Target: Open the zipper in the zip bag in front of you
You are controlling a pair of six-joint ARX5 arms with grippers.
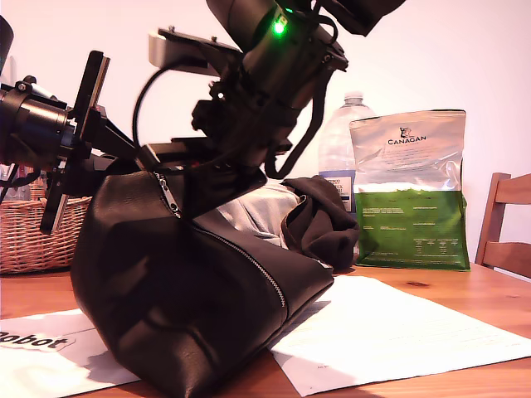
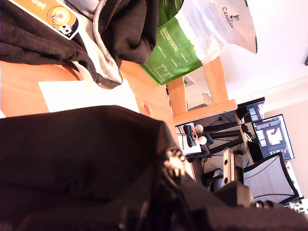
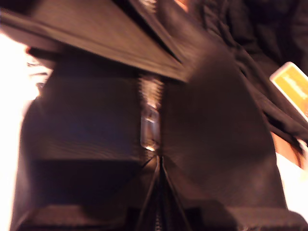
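Observation:
The zip bag (image 1: 166,290), a dark leather wedge, stands on the table at the middle left of the exterior view. Its zipper (image 1: 249,261) slopes down along the top edge, with the silver pull tab (image 1: 168,196) near the high end. My first gripper (image 1: 112,166) reaches in from the exterior view's left and is shut on the bag's upper corner. Its wrist view shows leather (image 2: 86,154) and zipper teeth (image 2: 173,162) right at the jaws. My second gripper (image 1: 195,195) comes down from above. In its blurred wrist view the pull tab (image 3: 149,127) sits at the shut tips (image 3: 156,161).
Black and grey garments (image 1: 307,215) lie behind the bag. A water bottle (image 1: 338,149) and a CANAGAN foil pouch (image 1: 408,191) stand further back. A wicker basket (image 1: 33,236) sits at the exterior view's left, a wooden chair (image 1: 506,224) at its right. Paper sheets (image 1: 390,327) cover the table.

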